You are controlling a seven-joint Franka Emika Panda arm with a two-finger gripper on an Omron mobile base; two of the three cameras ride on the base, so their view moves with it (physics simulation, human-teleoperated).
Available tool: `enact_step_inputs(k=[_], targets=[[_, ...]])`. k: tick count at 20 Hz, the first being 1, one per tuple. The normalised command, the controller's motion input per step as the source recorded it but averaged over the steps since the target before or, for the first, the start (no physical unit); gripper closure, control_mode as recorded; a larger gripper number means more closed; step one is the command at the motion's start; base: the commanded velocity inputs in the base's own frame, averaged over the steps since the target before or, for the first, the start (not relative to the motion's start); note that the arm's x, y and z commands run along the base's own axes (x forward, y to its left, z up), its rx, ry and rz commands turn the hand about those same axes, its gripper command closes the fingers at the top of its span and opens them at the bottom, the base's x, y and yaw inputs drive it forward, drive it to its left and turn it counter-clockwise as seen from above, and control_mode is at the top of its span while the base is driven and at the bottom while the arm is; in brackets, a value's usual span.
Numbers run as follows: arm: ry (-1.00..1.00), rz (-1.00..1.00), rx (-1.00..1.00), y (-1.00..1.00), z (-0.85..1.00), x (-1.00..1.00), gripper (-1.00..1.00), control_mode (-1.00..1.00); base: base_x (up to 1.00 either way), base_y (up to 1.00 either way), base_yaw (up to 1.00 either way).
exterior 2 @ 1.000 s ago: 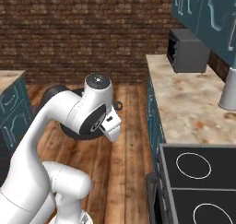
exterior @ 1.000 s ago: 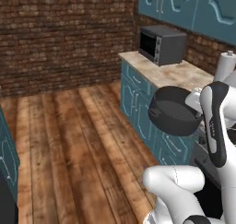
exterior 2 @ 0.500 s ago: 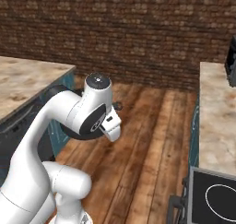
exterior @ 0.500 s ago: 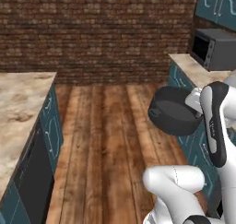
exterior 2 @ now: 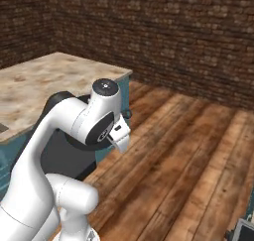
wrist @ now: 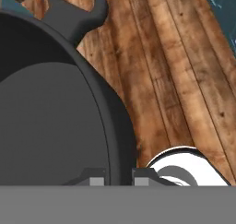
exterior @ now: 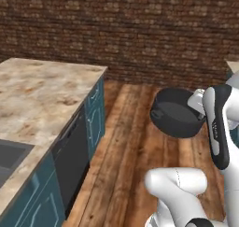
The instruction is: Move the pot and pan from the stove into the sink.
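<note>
while clamped on the pot (exterior: 176,113), tool (wrist: 119,178) mid-air

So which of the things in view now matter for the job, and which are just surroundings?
For the job:
- deep dark grey pot, tilted, carried over the floor
- gripper, shut on the pot's wall
- dark grey sink, its corner at the left edge

Surroundings:
- beige stone counter
- teal cabinets
- wooden plank floor
- brick wall

Matt dark metal pot (exterior: 176,112); grainy wood floor (exterior: 126,142); speckled stone counter (exterior: 37,95).
</note>
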Motion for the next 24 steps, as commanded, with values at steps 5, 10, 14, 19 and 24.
enact_step_inputs(k=[5, 10, 14, 19, 24], targets=[[0.00, 0.00, 0.00, 0.00, 0.00, 0.00, 1.00, 1.00, -0.01, -0.02, 0.50], [0.00, 0.00, 0.00, 0.00, 0.00, 0.00, 1.00, 1.00, -0.01, -0.03, 0.50], [0.00, 0.00, 0.00, 0.00, 0.00, 0.00, 1.00, 1.00, 0.00, -0.01, 0.50], [0.00, 0.00, 0.00, 0.00, 0.00, 0.00, 1.00, 1.00, 0.00, 0.00, 0.50], [0.00, 0.00, 0.00, 0.00, 0.00, 0.00, 1.00, 1.00, -0.01, 0.00, 0.50]])
